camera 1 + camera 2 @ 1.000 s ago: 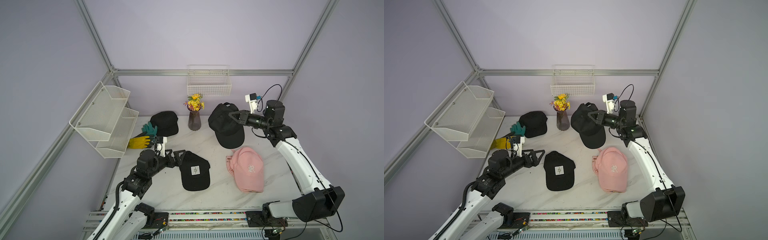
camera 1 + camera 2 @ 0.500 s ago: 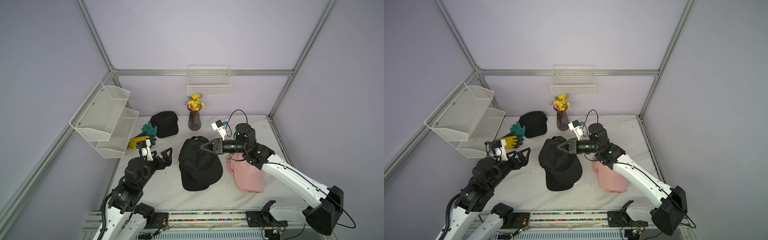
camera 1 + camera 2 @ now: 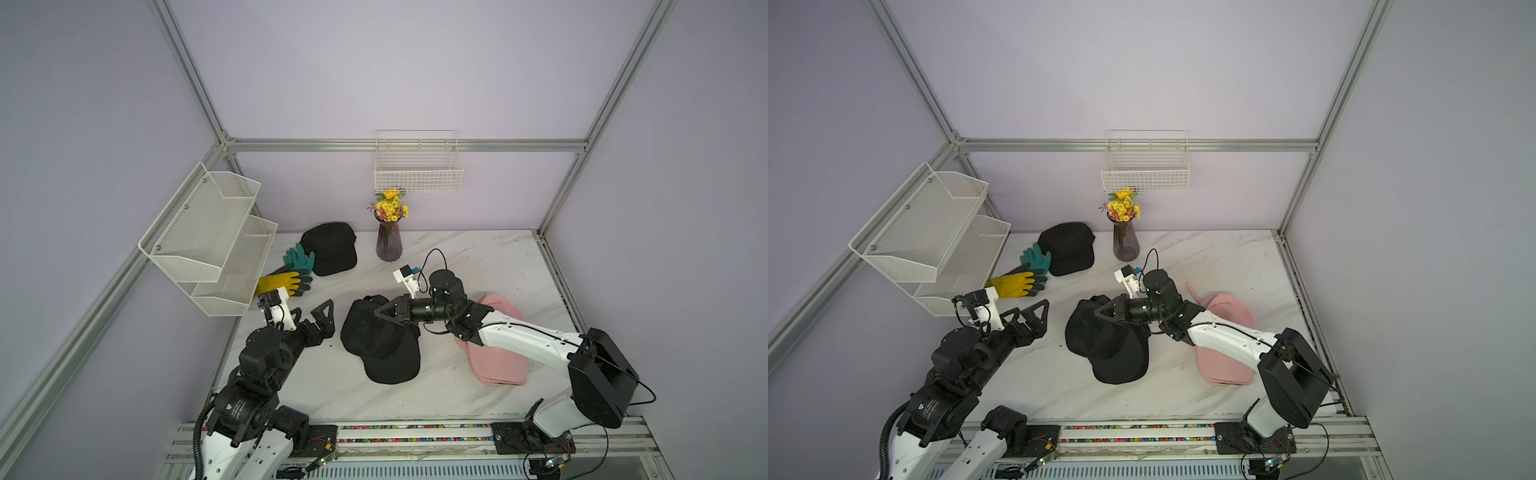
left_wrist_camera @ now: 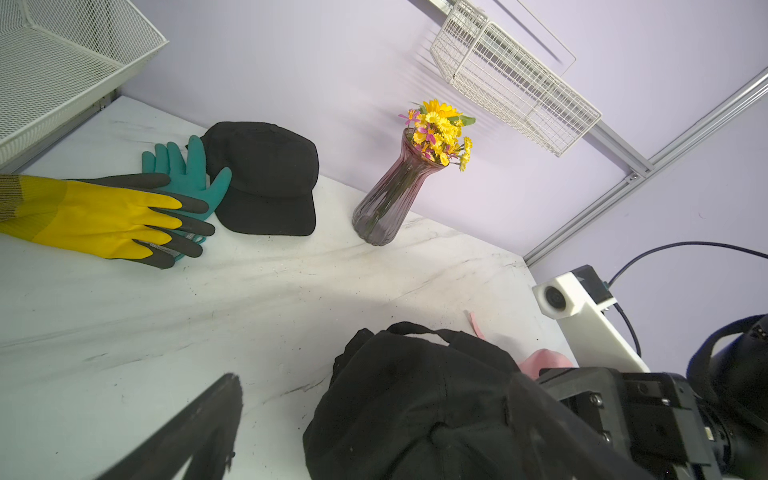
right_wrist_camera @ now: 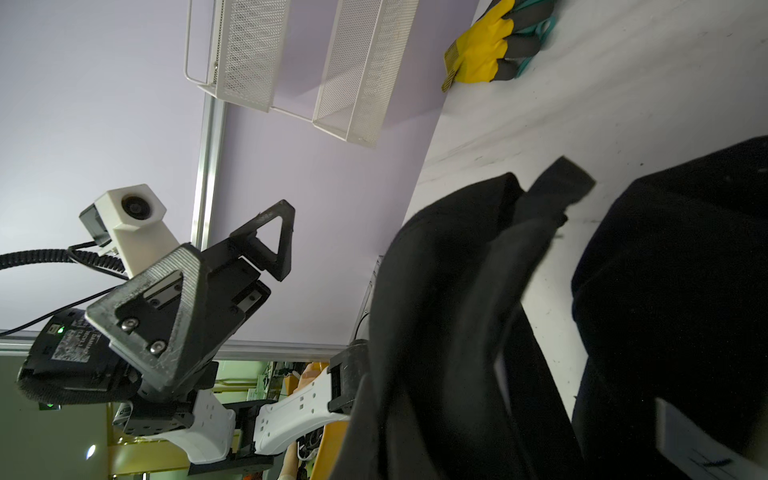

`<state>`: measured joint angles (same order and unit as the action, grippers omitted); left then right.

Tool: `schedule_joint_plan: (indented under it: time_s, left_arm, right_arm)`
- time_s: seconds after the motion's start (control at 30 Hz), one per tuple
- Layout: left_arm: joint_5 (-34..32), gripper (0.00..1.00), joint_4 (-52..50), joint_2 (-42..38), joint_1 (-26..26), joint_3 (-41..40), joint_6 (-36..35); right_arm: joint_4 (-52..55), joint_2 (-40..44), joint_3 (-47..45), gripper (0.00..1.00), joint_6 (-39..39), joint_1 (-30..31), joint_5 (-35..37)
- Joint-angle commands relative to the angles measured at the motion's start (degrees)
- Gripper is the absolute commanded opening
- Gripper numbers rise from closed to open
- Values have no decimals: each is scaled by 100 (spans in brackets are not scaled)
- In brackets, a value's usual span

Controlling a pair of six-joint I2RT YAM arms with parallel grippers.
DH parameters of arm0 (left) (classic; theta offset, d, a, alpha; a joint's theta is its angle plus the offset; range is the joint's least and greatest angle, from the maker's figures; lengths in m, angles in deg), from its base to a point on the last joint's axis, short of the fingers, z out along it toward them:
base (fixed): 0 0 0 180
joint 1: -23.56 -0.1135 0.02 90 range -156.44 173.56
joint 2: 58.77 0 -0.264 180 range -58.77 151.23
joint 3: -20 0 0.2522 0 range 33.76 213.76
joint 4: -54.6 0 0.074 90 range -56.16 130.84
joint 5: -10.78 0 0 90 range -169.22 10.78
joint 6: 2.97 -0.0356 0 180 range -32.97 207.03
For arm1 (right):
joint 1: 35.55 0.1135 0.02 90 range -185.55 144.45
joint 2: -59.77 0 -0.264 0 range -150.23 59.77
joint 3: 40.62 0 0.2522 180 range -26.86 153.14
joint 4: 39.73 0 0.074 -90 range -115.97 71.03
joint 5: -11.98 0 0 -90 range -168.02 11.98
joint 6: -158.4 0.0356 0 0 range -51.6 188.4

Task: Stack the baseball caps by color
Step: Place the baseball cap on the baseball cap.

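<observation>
My right gripper (image 3: 380,313) is shut on the rear of a black baseball cap (image 3: 368,332), which droops onto another black cap (image 3: 392,368) at the table's middle. In the right wrist view the held cap (image 5: 436,332) hangs in the lower middle, and a white patch (image 5: 685,440) of the cap beneath shows. A third black cap (image 3: 330,247) lies at the back left. Pink caps (image 3: 500,361) lie stacked to the right, under my right arm. My left gripper (image 3: 320,316) stands open and empty, just left of the black caps. Both top views show all this (image 3: 1108,345).
Teal gloves (image 3: 299,259) and yellow gloves (image 3: 282,283) lie beside the back black cap. A purple vase (image 3: 388,243) with yellow flowers stands at the back middle. A white mesh rack (image 3: 208,237) hangs on the left wall, a wire basket (image 3: 417,166) on the back wall.
My right arm carried the black cap from the back right, high up, down onto the patched black cap. My left gripper drew back to the left, still open.
</observation>
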<state>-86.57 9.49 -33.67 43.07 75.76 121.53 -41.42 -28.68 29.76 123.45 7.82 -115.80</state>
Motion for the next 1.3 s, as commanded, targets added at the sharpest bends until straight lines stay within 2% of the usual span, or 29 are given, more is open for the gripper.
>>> schedule_joint_plan:
  time_s: [0.0,0.1,0.3,0.47,0.67,0.83,0.93,1.0,1.13,1.27]
  left_arm:
    - [-60,100,56,60,-35,-69,104]
    - [-39,100,143,129,-35,-117,135]
    - [102,100,355,325,-33,-157,181]
    - [144,100,427,407,-33,-192,190]
    - [182,100,518,423,-35,-284,273]
    - [247,100,577,509,-38,-398,294]
    - [366,100,611,604,-35,-665,350]
    - [579,100,707,689,-35,-900,485]
    - [1376,100,1337,1048,-35,-1372,779]
    - [2331,100,2429,1664,-52,-1648,1028]
  right_arm:
    - [-481,74,-161,0,-56,-108,211]
    - [-568,159,-431,0,16,-234,423]
    - [-1453,206,-1313,0,440,-558,775]
    - [-1821,-8,-1557,0,377,-772,731]
    - [-1854,-204,-1797,18,-72,-876,1071]
    - [-1227,-267,-1795,57,-518,-953,1759]
    - [-473,0,-1668,75,-763,-953,2387]
    - [-103,307,-1674,84,-878,-954,2747]
    - [488,932,-1679,88,-1270,-939,2854]
    - [450,1123,-1824,84,-1353,-919,2074]
